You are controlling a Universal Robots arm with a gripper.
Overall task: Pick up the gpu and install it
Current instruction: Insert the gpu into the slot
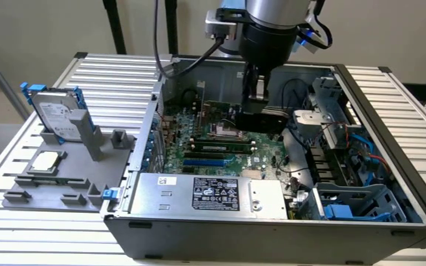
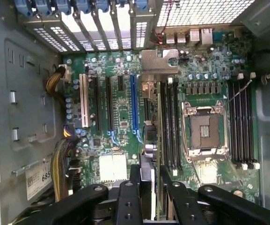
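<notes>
The open computer case is seen in the exterior view from above its near side, obliquely downward, far enough off that the slatted table around it is taken in; in the wrist view the motherboard is looked at straight down from close above, past the gripper and along the edge of the gpu; motherboard, CPU socket and gripper are shared by both views.

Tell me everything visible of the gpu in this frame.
The gpu is a thin card, black-faced in the exterior view, held on edge by the gripper above the motherboard inside the open case. From the wrist it shows edge-on, silver bracket at the end toward the case's slot openings. Whether it touches a slot is unclear.
</notes>
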